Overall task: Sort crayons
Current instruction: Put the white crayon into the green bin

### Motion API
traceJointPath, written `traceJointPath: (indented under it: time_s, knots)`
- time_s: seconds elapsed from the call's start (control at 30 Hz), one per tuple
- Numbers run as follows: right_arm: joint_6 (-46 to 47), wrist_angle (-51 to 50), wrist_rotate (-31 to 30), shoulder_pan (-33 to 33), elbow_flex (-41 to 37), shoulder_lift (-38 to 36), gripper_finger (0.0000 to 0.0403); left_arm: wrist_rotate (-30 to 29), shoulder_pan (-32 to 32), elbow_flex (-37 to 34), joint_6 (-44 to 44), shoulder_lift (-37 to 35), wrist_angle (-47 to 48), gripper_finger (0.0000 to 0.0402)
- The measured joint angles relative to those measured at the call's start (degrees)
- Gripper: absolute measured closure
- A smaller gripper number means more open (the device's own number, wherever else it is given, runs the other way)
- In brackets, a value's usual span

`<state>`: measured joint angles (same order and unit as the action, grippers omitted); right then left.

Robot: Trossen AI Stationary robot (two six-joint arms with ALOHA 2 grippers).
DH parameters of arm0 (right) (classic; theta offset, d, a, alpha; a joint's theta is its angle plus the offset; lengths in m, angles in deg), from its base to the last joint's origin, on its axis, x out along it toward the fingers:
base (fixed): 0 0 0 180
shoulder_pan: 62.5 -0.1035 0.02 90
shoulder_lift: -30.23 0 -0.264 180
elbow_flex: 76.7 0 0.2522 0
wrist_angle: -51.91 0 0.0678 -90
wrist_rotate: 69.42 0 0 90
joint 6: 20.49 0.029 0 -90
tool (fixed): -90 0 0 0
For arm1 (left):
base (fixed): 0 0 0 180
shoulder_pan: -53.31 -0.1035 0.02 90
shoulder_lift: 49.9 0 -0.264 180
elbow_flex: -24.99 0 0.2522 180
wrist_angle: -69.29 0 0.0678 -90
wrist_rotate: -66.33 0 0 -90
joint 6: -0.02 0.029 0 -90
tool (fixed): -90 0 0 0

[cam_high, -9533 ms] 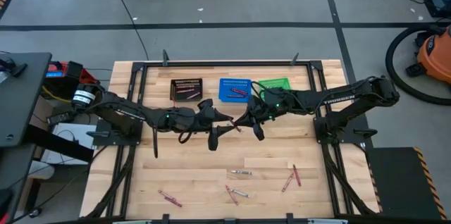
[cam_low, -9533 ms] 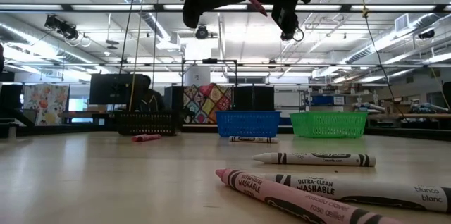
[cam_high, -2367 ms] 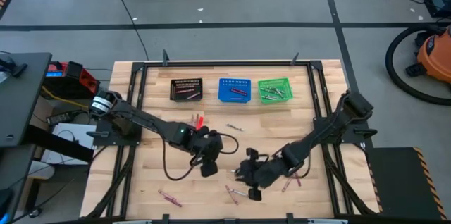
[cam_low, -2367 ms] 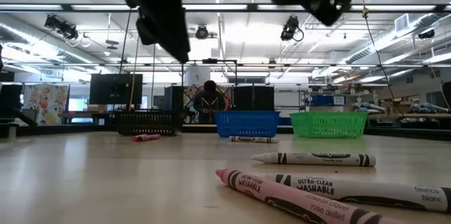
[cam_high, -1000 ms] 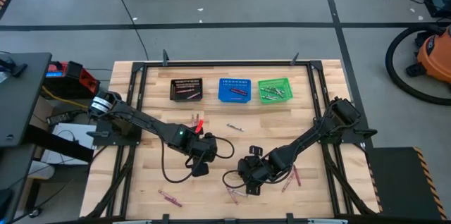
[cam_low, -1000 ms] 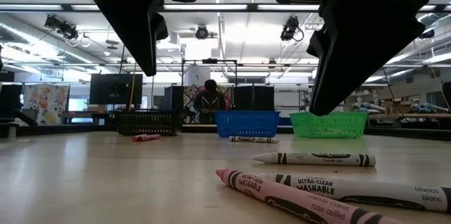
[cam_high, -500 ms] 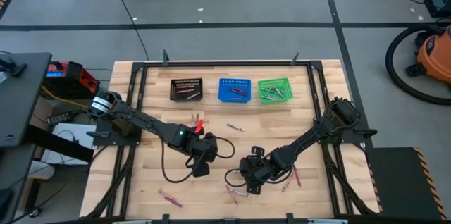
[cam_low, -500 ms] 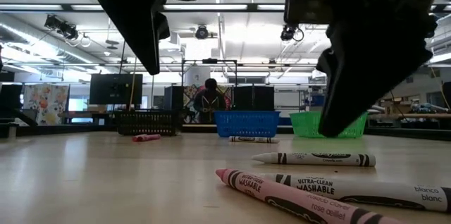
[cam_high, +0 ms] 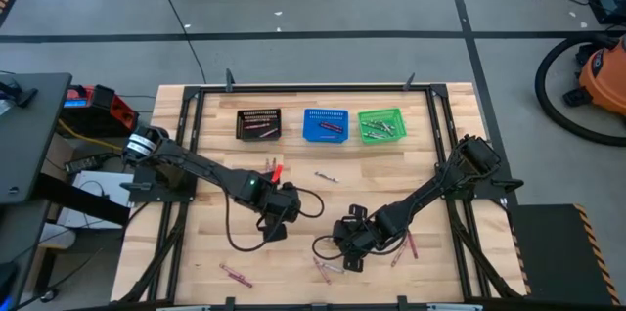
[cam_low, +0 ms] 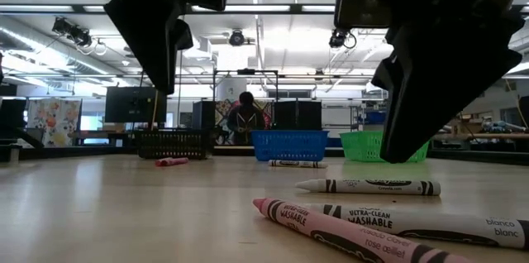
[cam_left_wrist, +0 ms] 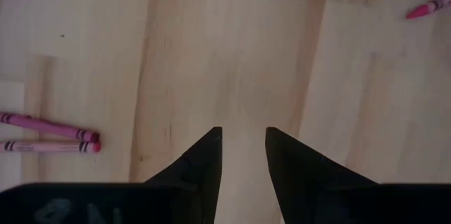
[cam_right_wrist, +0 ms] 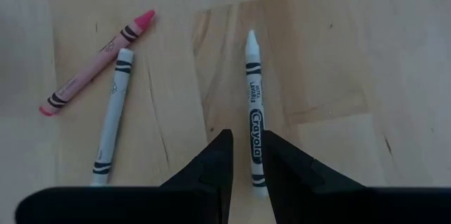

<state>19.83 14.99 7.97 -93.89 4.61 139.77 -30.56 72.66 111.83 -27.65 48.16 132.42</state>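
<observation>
Behind the desk (cam_high: 225,252) stretches a workshop that only my low view sees, with a person (cam_low: 245,118) seated beyond the black basket (cam_high: 258,123), blue basket (cam_high: 326,124) and green basket (cam_high: 380,124). From above, crayons lie on the boards between the baskets and my arms. My left jaws (cam_left_wrist: 241,155) hang parted and empty over plain wood. My right jaws (cam_right_wrist: 245,159) straddle a white crayon (cam_right_wrist: 254,132) without gripping it; a pink crayon (cam_right_wrist: 95,62) and another white crayon (cam_right_wrist: 111,118) lie beside.
</observation>
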Motion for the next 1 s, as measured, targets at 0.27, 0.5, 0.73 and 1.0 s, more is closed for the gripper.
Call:
traceJointPath:
  time_s: [0.27, 0.5, 0.73, 1.0]
  knots:
    - [-0.88, 0.11, 2.22, 0.71, 0.02, 0.33, 0.0321, 0.02, -0.02, 0.0, -0.01, 0.0, 0.49, 0.0281]
    - [-1.95, 1.12, 3.59, 1.08, 0.26, 3.48, 0.0321, 0.02, -0.02, 0.0, -0.01, 0.02, 0.24, 0.0281]
    - [-1.75, 0.63, 4.58, 1.65, 0.31, 4.31, 0.0321, 0.02, -0.06, 0.0, 0.28, 0.02, -0.01, 0.0281]
    - [-0.82, -0.04, 5.37, 2.97, 0.22, 4.28, 0.0344, 0.0, -0.06, 0.02, 0.32, 0.02, -0.29, 0.0281]
